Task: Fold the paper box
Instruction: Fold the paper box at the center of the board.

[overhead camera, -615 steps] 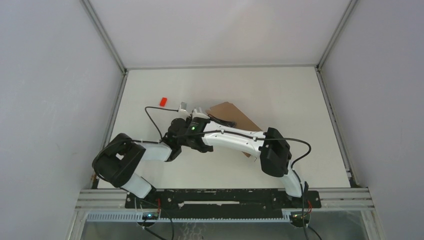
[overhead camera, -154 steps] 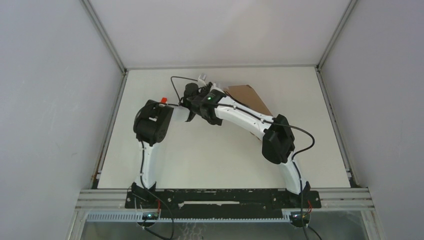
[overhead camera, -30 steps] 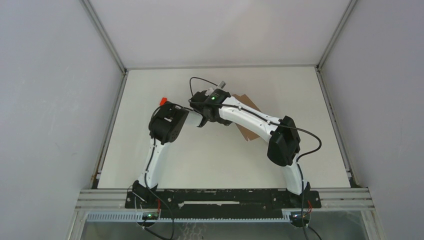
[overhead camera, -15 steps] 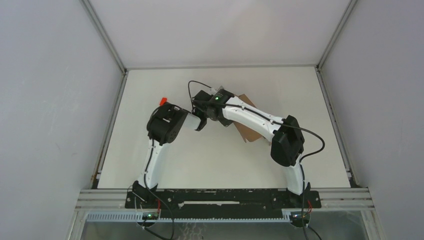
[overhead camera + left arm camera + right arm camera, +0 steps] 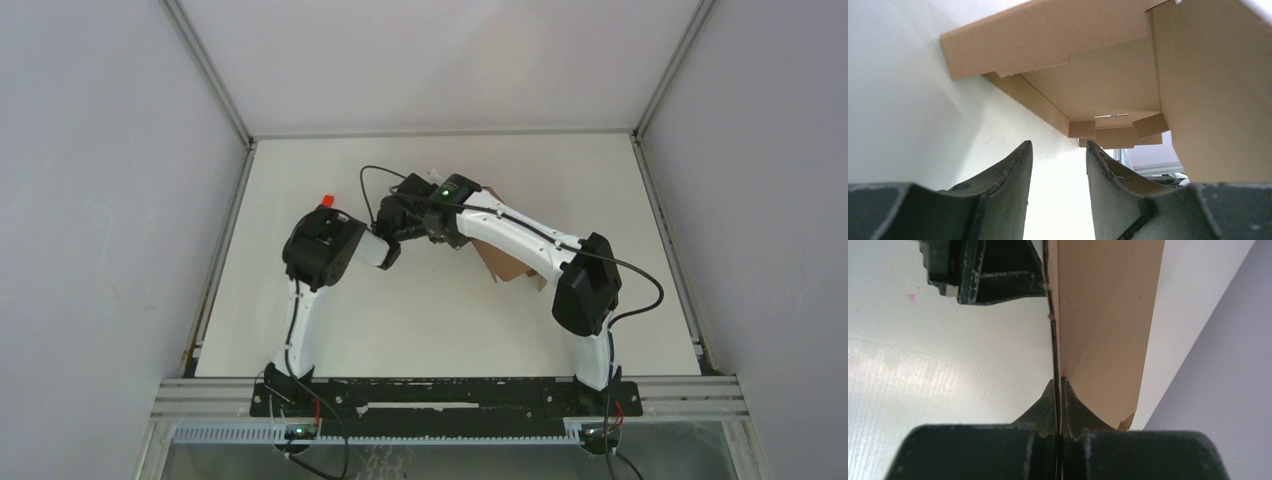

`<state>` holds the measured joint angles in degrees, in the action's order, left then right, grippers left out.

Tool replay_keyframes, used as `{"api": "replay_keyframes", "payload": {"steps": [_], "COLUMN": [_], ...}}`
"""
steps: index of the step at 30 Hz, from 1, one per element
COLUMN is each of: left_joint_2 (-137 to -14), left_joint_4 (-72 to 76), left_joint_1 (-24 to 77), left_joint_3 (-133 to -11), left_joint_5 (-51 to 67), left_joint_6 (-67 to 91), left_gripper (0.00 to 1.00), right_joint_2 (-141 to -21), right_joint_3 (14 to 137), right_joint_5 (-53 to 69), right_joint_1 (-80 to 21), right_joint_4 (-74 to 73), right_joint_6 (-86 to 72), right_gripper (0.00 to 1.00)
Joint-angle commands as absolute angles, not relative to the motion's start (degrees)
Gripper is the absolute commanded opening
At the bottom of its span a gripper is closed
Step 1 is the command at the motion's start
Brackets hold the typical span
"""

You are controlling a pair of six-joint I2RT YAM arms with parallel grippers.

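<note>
The paper box (image 5: 507, 262) is brown cardboard, half hidden under my right forearm at mid-table. In the right wrist view my right gripper (image 5: 1058, 382) is shut on a thin edge of the paper box (image 5: 1103, 315), whose panel rises upright ahead of the fingers. My left gripper (image 5: 1058, 150) is open with nothing between its fingers (image 5: 1008, 175). It lies low on the table, pointing at the box's open underside (image 5: 1098, 80), with flaps just beyond its tips. From above, both wrists meet at the box's left end, left gripper (image 5: 398, 215) beside right gripper (image 5: 432, 215).
A tiny red block (image 5: 326, 200) lies on the white table (image 5: 420, 320) just beyond my left elbow. Grey walls enclose the table on the left, back and right. A black cable loops above the two wrists.
Both wrists and the box's near end have shifted slightly right. My right elbow has swung right and my left elbow has dropped back to the left. Neither gripper has changed its state.
</note>
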<state>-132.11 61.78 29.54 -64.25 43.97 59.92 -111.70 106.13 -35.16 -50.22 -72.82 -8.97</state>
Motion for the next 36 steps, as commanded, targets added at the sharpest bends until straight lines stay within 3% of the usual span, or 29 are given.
{"api": "replay_keyframes", "payload": {"steps": [1,7,10,17,26,36], "left_joint_2": [-126.4,-123.2,-122.6,-123.0,-126.6,-127.8], "left_joint_4": [66.5,59.9,50.8,37.9,21.8,17.7], "left_joint_1": [27.2,24.5,24.3,24.1,24.1,26.0], "left_joint_3": [-62.4,-61.9,-65.5,-73.1,-85.6,-88.6], "left_joint_5": [46.0,43.7,41.6,38.5,36.7,37.0], "left_joint_6": [59.0,53.6,48.0,41.6,38.4,33.8], "left_gripper": [0.49,0.49,0.49,0.59,0.59,0.64], "right_joint_2": [-109.8,-109.4,-109.3,-108.2,-106.3,-104.8], "right_joint_3": [105.5,105.2,104.8,104.3,102.1,101.2], "right_joint_5": [-32.6,-32.3,-32.1,-31.6,-30.8,-29.3], "right_joint_1": [-50.0,-50.0,-50.0,-49.9,-49.8,-49.4], "right_joint_4": [-70.5,-70.4,-70.3,-70.4,-69.5,-69.0], "right_joint_6": [-9.2,-8.8,-8.7,-8.4,-8.0,-7.2], "right_gripper": [0.0,0.0,0.0,0.0,0.0,0.0]}}
